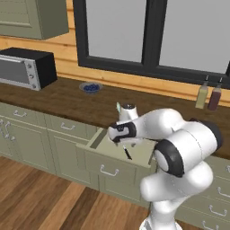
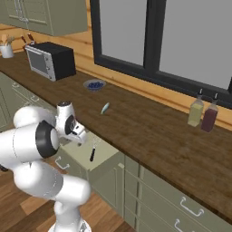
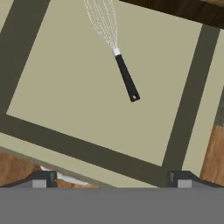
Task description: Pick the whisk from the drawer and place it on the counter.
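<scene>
The wide sage-green drawer [image 1: 112,164] stands pulled out below the counter [image 1: 67,101], its pale olive floor [image 3: 65,78] bare apart from the whisk. The whisk [image 3: 127,78] lies flat inside, black handle toward me and silver wire head toward the counter edge. It also shows as a thin dark stick in the drawer [image 1: 127,152] [image 2: 92,153]. My gripper [image 3: 112,178] hangs over the drawer's front part, open, fingertips [image 3: 43,179] wide apart with nothing between them. It is above the whisk and apart from it [image 1: 116,134] [image 2: 80,135].
On the dark wood counter [image 2: 149,131] lie a small pale green object [image 2: 105,108] and a bowl of blueberries [image 2: 94,84]. A black toaster oven [image 2: 50,61] stands at the left, and two bottles [image 2: 201,114] at the right. Narrower drawers [image 1: 67,127] flank the open one.
</scene>
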